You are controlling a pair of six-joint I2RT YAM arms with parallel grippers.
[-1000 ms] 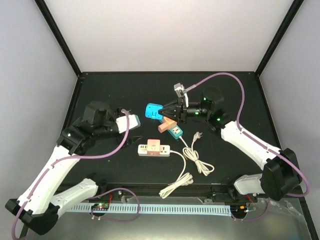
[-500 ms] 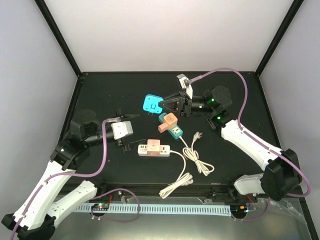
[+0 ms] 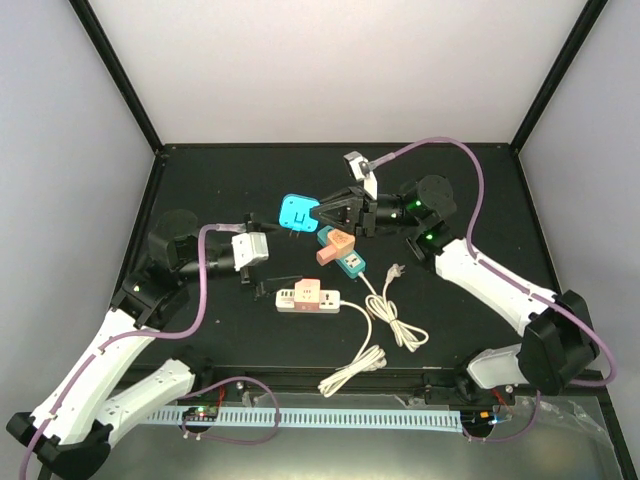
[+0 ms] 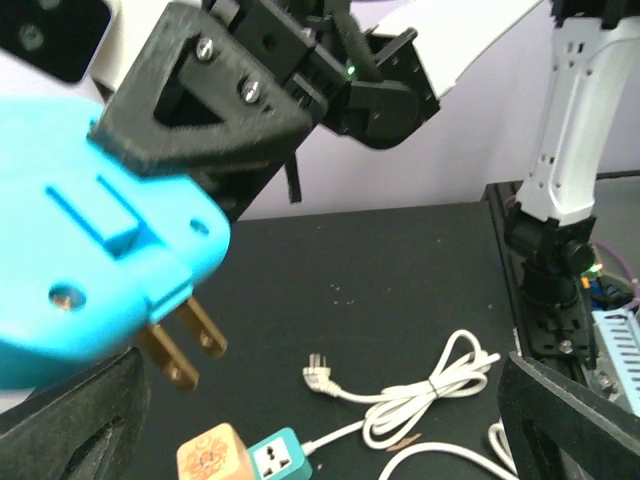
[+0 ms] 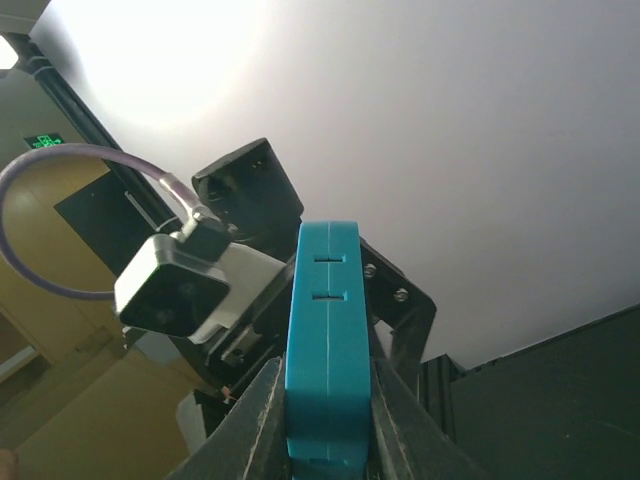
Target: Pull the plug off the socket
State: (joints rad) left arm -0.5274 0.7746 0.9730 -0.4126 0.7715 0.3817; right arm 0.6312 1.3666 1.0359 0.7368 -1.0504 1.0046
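While our left claw [image 3: 268, 256] hangs with fingers [image 4: 70, 420] spread wide, we see beyond it our right claw [image 3: 322, 212] clamped on the blue plug [image 3: 297, 212], brass prongs [image 4: 185, 345] bare, teal socket [image 3: 350, 262] lying below that claw, apart.

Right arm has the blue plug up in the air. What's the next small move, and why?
Probably carry the blue plug, still held up, left toward the open left gripper for it to take. Its brass prongs hang bare, out of any socket, so the pull looks done.
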